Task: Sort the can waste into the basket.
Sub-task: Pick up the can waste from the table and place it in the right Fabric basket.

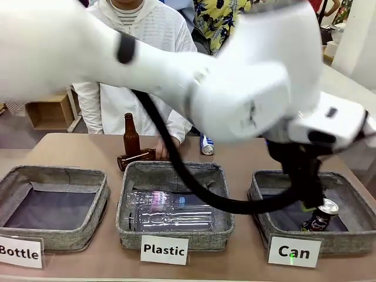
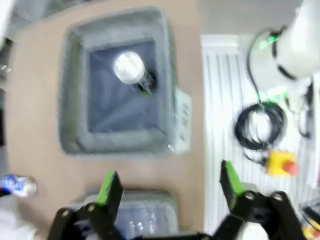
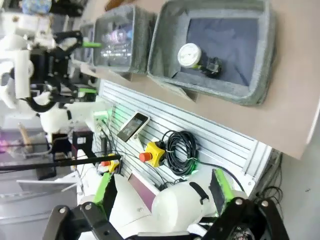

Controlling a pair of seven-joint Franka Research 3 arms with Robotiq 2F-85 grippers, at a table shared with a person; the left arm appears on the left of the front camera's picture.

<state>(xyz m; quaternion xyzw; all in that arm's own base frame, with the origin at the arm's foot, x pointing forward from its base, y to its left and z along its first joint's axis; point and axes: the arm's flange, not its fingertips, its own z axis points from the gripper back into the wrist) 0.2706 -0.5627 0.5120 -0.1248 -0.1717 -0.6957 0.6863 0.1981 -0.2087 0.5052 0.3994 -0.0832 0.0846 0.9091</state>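
Note:
The black can [image 1: 321, 217] with a silver top stands inside the grey basket [image 1: 352, 239] carded "Can" at the right. My left arm reaches across the table, and its left gripper [image 1: 309, 200] hangs open just above that basket. In the left wrist view, the left gripper [image 2: 170, 185] has nothing between its fingers, and the black can [image 2: 131, 70] stands well apart, in the basket [image 2: 75, 95]. A blue and white can [image 1: 207, 145] lies on the far side of the table, also seen as the blue and white can [image 2: 17, 185]. My right gripper [image 3: 162, 187] is open, off the table, facing the basket [image 3: 262, 75] and the black can [image 3: 192, 55].
The middle basket [image 1: 176, 239], carded "Plastic", holds clear plastic bottles [image 1: 170, 211]. The left basket [image 1: 59, 238] is carded "Bottle". One brown bottle [image 1: 131, 136] stands upright and another brown bottle [image 1: 134, 159] lies beside it, by the person's hand [image 1: 161, 151]. The person [image 1: 141, 59] stands across the table.

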